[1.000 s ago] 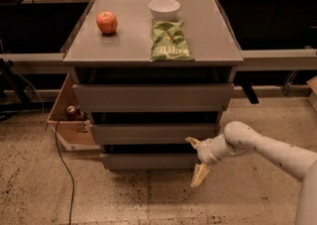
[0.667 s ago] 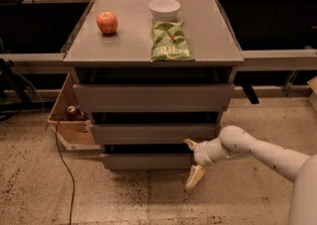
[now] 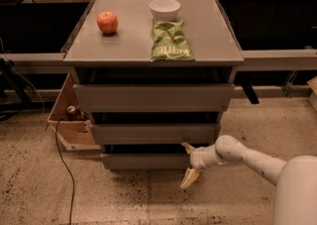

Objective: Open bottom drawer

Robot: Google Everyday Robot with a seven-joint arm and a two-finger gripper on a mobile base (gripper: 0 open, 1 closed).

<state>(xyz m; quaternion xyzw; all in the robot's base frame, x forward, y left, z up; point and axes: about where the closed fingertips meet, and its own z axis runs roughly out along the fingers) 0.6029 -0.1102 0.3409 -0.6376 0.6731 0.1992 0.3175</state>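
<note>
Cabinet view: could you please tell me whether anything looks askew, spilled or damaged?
Nothing stands out. The apple, bowl and chip bag sit tidily on top; all three drawers look straight. The tool is at the right end of the bottom drawer, fingers open.

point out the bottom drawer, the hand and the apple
bottom drawer [image 3: 146, 161], camera view, middle of its flat front panel
hand [image 3: 186, 164], camera view, midway between its fingertips, by the drawer's right end
apple [image 3: 107, 22], camera view, centre of its red skin
</note>
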